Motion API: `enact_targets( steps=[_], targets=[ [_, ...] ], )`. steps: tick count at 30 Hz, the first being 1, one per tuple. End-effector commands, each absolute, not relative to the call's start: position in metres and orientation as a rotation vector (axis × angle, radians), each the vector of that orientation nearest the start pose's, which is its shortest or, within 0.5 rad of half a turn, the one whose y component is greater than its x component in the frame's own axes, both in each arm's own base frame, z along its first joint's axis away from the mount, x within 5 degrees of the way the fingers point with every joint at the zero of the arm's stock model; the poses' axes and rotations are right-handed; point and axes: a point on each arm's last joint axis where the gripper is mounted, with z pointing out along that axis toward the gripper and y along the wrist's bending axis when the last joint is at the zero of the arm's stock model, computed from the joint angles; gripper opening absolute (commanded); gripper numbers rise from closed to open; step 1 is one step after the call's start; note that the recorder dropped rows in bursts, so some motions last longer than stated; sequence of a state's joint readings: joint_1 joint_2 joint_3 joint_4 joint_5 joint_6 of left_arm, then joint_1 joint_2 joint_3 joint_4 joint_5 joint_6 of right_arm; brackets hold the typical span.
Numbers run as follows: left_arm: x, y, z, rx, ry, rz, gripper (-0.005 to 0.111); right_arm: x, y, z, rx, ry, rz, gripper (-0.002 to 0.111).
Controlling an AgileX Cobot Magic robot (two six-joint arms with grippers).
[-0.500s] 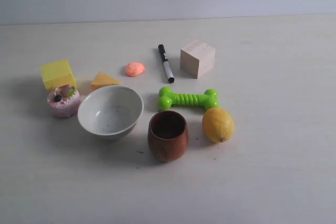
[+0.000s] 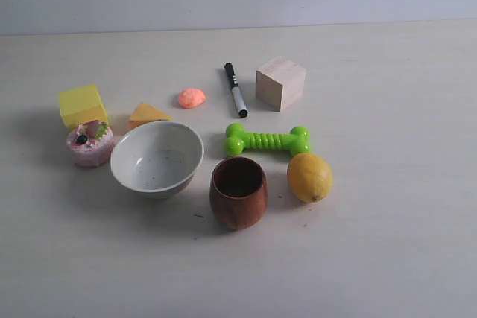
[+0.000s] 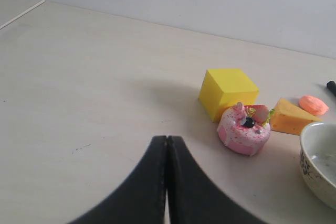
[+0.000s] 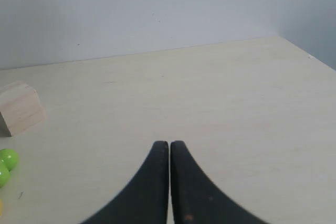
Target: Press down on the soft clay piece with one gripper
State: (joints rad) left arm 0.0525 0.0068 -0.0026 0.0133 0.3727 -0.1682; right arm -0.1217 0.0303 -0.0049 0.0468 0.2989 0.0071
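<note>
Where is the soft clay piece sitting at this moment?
In the exterior view the soft clay piece lies left of centre, between the orange-yellow wedge and the black marker, touching neither.

On the table (image 2: 402, 258), places are given from the bowl (image 2: 156, 158). The cupcake (image 2: 90, 144) sits just left of it, the block (image 2: 82, 104) behind-left and the wedge (image 2: 147, 115) just behind. The clay (image 2: 191, 98) lies farther behind, with the marker (image 2: 235, 89) and cube (image 2: 281, 83) behind-right. The cup (image 2: 238, 192) stands just right of the bowl, slightly in front. The bone (image 2: 267, 141) and lemon (image 2: 310, 177) lie farther right.
</note>
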Motion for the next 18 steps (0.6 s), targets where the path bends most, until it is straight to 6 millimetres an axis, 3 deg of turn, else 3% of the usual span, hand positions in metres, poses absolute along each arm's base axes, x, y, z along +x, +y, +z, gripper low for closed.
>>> enact_targets(
  steps=[1, 7, 14, 18],
  targets=[
    [0.053, 0.003, 0.180, -0.193, 1.846, -0.075, 0.000, 0.056, -0.006, 0.186, 0.146, 1.787, -0.045, 0.002],
    [0.053, 0.003, 0.180, -0.193, 1.846, -0.075, 0.000, 0.056, -0.006, 0.187, 0.146, 1.779, -0.045, 0.002],
    [0.053, 0.003, 0.180, -0.193, 1.846, -0.075, 0.000, 0.058, -0.007, 0.203, 0.137, 1.601, -0.057, 0.002],
    [0.053, 0.003, 0.180, -0.193, 1.846, -0.075, 0.000, 0.058, -0.007, 0.205, 0.094, 1.583, -0.104, 0.002]
  ],
)
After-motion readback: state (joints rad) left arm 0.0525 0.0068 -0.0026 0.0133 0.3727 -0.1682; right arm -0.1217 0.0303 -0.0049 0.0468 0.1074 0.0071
